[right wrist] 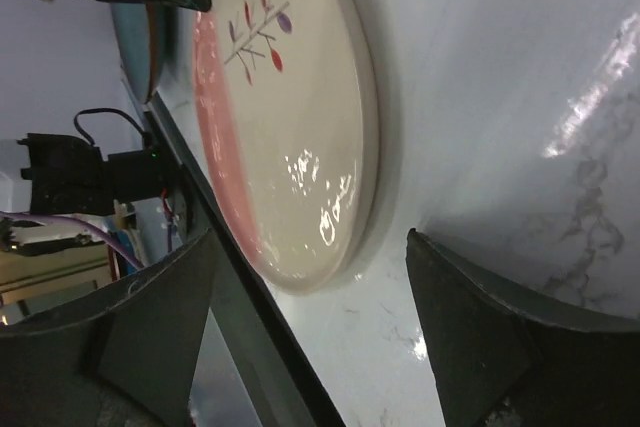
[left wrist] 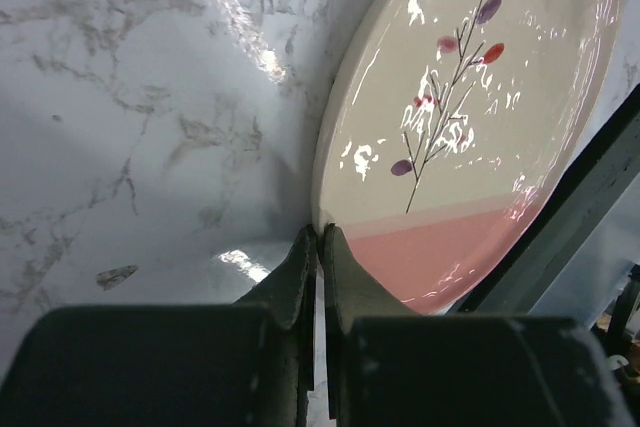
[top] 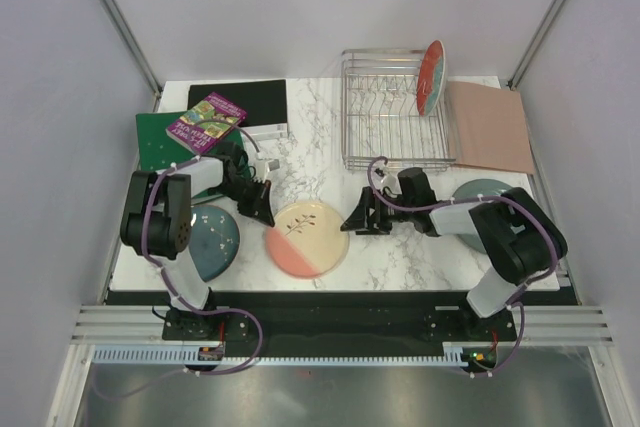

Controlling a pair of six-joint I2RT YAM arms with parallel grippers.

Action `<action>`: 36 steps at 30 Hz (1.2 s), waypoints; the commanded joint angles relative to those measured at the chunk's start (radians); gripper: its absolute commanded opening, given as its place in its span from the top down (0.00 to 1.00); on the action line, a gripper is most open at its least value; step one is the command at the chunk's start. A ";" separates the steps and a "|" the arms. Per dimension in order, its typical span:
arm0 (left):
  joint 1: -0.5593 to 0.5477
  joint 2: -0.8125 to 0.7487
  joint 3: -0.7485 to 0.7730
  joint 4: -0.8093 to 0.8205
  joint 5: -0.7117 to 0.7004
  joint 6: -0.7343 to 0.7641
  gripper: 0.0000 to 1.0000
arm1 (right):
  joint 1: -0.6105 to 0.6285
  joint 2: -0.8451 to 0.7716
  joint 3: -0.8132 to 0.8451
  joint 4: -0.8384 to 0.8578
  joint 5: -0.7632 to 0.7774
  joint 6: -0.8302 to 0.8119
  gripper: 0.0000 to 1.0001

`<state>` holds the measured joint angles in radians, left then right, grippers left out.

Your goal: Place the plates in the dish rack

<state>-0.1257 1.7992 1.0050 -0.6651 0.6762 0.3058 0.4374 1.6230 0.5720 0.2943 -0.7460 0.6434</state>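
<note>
The cream-and-pink plate (top: 307,237) (left wrist: 470,127) (right wrist: 290,117) with the twig motif lies flat on the marble between both arms. My left gripper (top: 262,209) (left wrist: 320,232) is shut, its tips pressed together right at the plate's left rim, with nothing seen between them. My right gripper (top: 358,217) (right wrist: 310,242) stands open at the plate's right edge, low over the table and apart from it. The speckled teal-blue plate (top: 212,242) lies at the front left. The red plate (top: 432,77) stands upright in the dish rack (top: 390,107). The grey-green plate (top: 478,190) is partly hidden behind my right arm.
A purple book (top: 205,122) rests on a green binder (top: 160,142) at the back left, beside a black mat (top: 240,99). A pink cloth (top: 488,127) lies right of the rack. The table's black front edge runs just below the plates.
</note>
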 commanded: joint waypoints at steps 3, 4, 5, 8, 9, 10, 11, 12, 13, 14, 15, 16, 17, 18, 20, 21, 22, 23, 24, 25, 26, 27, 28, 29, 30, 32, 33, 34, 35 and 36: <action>-0.034 0.020 0.029 -0.041 0.026 0.038 0.98 | 0.035 0.210 0.006 0.255 -0.042 0.133 0.16; -0.034 0.031 0.033 -0.041 0.034 0.032 0.98 | 0.047 0.233 0.034 0.253 -0.059 0.134 0.17; -0.035 0.037 0.041 -0.039 0.048 0.015 0.98 | 0.060 0.268 0.046 0.232 -0.072 0.127 0.18; -0.037 0.043 0.050 -0.031 0.045 0.001 0.98 | 0.081 0.294 0.058 0.220 -0.088 0.104 0.19; -0.037 0.042 0.047 -0.025 0.045 0.000 0.98 | 0.089 0.302 0.063 0.203 -0.089 0.092 0.19; -0.037 0.032 0.043 -0.015 0.045 -0.004 0.98 | 0.092 0.317 0.062 0.186 -0.090 0.084 0.19; -0.037 0.026 0.031 0.005 0.046 -0.016 0.98 | 0.099 0.317 0.055 0.198 -0.089 0.087 0.20; -0.037 0.023 0.026 0.013 0.052 -0.019 0.98 | 0.103 0.319 0.049 0.206 -0.089 0.088 0.20; -0.037 0.016 0.021 0.019 0.062 -0.020 0.98 | 0.109 0.328 0.057 0.191 -0.095 0.085 0.20; -0.037 0.011 0.012 0.025 0.098 -0.022 0.98 | 0.119 0.337 0.068 0.181 -0.099 0.078 0.20; -0.037 -0.004 0.004 0.050 0.123 -0.022 0.97 | 0.126 0.345 0.080 0.177 -0.098 0.079 0.20; -0.037 -0.023 -0.026 0.076 0.138 -0.042 0.98 | 0.130 0.350 0.080 0.181 -0.099 0.081 0.23; -0.038 -0.052 -0.037 0.112 0.137 -0.066 0.98 | 0.133 0.350 0.080 0.186 -0.098 0.082 0.24; -0.037 -0.057 -0.037 0.120 0.141 -0.069 0.98 | 0.135 0.347 0.078 0.187 -0.098 0.084 0.26; -0.037 -0.063 -0.040 0.128 0.135 -0.076 0.98 | 0.135 0.345 0.075 0.192 -0.089 0.084 0.35; -0.037 -0.066 -0.042 0.130 0.131 -0.074 0.98 | 0.135 0.342 0.075 0.192 -0.087 0.082 0.39; -0.037 -0.073 -0.048 0.136 0.128 -0.080 0.98 | 0.135 0.341 0.077 0.189 -0.084 0.082 0.44; -0.037 -0.083 -0.051 0.145 0.128 -0.083 0.98 | 0.136 0.339 0.078 0.186 -0.084 0.081 0.46; -0.035 -0.099 -0.055 0.154 0.128 -0.085 0.98 | 0.136 0.340 0.083 0.184 -0.084 0.079 0.49; -0.037 -0.104 -0.060 0.169 0.128 -0.092 0.98 | 0.138 0.342 0.086 0.174 -0.084 0.072 0.52; -0.037 -0.104 -0.060 0.176 0.128 -0.096 0.98 | 0.139 0.345 0.091 0.169 -0.085 0.068 0.53; -0.037 -0.101 -0.059 0.180 0.128 -0.100 0.98 | 0.142 0.351 0.098 0.169 -0.088 0.067 0.53; -0.037 -0.100 -0.059 0.186 0.129 -0.109 0.98 | 0.149 0.356 0.103 0.167 -0.090 0.061 0.53; -0.037 -0.098 -0.060 0.191 0.137 -0.114 0.98 | 0.153 0.360 0.114 0.166 -0.092 0.059 0.53; -0.037 -0.104 -0.062 0.197 0.138 -0.120 0.98 | 0.156 0.368 0.121 0.164 -0.092 0.056 0.54; -0.037 -0.112 -0.069 0.211 0.141 -0.132 0.98 | 0.165 0.371 0.140 0.141 -0.090 0.036 0.63; -0.037 -0.116 -0.068 0.211 0.141 -0.132 0.97 | 0.167 0.371 0.146 0.132 -0.092 0.030 0.66; -0.037 -0.129 -0.072 0.213 0.140 -0.129 0.98 | 0.169 0.370 0.152 0.108 -0.093 0.018 0.74; -0.037 -0.132 -0.072 0.214 0.140 -0.131 0.98 | 0.169 0.368 0.169 0.088 -0.093 -0.008 0.78; -0.037 -0.139 -0.075 0.214 0.140 -0.129 0.98 | 0.169 0.362 0.176 0.068 -0.096 -0.020 0.84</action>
<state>-0.1497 1.7283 0.9333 -0.5259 0.7177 0.2478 0.5617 1.9491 0.7181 0.4984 -0.8974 0.7536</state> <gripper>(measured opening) 0.043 0.269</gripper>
